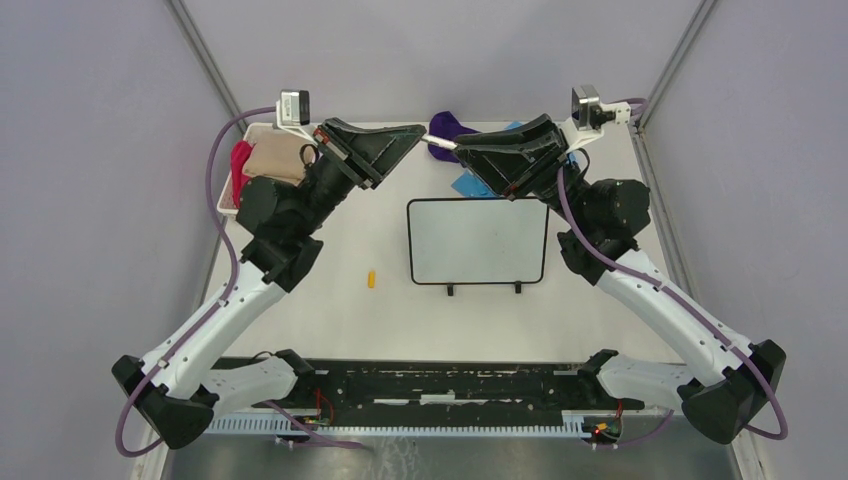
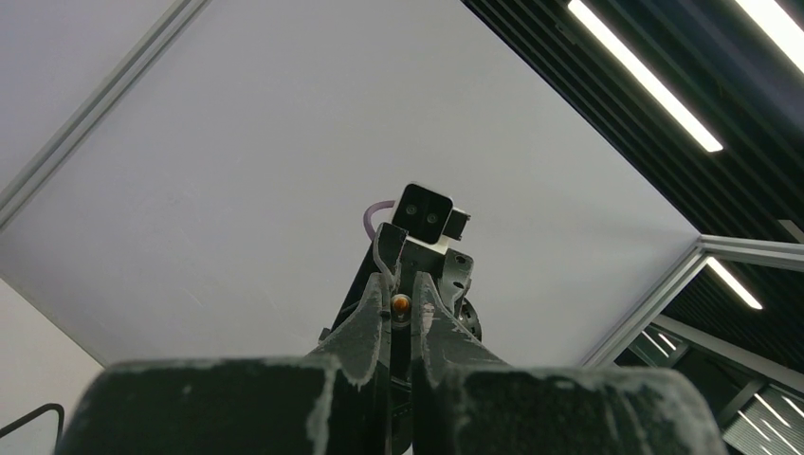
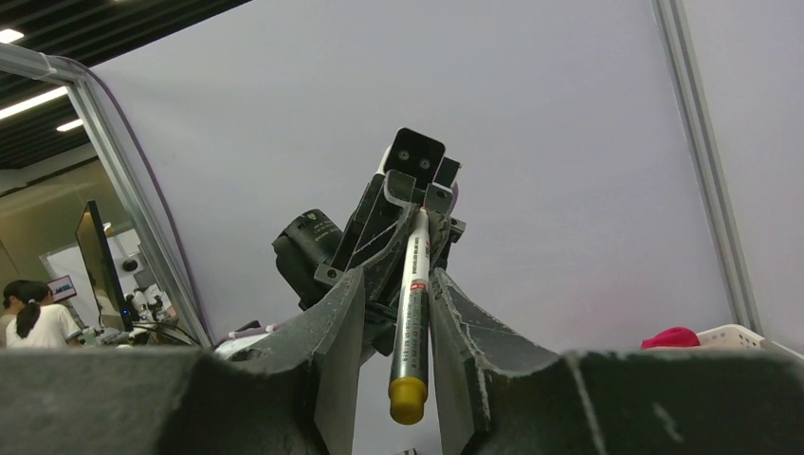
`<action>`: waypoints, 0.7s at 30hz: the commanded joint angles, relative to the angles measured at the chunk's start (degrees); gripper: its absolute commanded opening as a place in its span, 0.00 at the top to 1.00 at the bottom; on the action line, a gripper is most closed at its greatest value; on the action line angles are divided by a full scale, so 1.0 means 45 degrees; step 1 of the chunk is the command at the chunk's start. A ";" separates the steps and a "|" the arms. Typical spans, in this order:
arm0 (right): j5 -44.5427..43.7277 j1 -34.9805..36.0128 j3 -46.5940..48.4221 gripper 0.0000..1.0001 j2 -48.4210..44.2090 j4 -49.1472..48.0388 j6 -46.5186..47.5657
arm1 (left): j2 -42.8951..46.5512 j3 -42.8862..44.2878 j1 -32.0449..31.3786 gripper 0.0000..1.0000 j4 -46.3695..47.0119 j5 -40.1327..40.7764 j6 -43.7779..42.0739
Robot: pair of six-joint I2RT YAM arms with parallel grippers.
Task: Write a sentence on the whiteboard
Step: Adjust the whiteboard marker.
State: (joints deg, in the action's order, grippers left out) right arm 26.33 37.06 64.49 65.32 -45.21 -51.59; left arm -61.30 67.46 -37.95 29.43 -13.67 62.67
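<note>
On the tabletop (image 1: 340,325), a small orange cap (image 1: 371,279) lies to the left of the whiteboard (image 1: 477,241), level with its near corner and apart from it. The whiteboard lies flat at the middle of the tabletop, its two black feet on its near edge, and its face reads as plain white from the top view. Just beyond its far edge, and above it, the two arms meet tip to tip. The left tool (image 1: 416,134) comes in from beyond the whiteboard's far left corner, and its fingers are pressed together on the end of a white marker (image 3: 411,313); in its own wrist view an orange spot sits pinched between them. The right tool (image 3: 418,220) comes in from over the far right corner with the marker's barrel lying lengthwise between its fingers, yellow end toward the wrist. The fingers stand partly apart, and whether they clamp the barrel cannot be told. A blue cloth (image 1: 466,186) touches the whiteboard's far edge under the right tool, and a purple cloth (image 1: 450,124) lies farther back. Well left of the whiteboard, a white basket (image 1: 226,198) holds a beige cloth (image 1: 275,160) and a red cloth (image 1: 241,165).
</note>
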 commanded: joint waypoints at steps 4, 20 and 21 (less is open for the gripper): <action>0.0207 0.0047 0.0552 0.62 -0.0046 0.0384 0.0311 | -0.0162 0.0536 0.0100 0.98 -0.0153 -0.0051 -0.0105; -0.0293 0.0042 0.0269 0.64 -0.0197 0.0282 0.0473 | -0.0173 0.0444 0.0095 0.98 -0.0345 -0.0061 -0.0437; -0.0317 0.0044 0.0267 0.64 -0.0201 0.0278 0.0480 | -0.0153 0.0411 0.0095 0.98 -0.0358 -0.0030 -0.0459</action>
State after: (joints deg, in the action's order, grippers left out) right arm 25.76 37.06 64.55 65.47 -41.47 -49.80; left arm -62.22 67.72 -37.95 27.92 -13.67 62.59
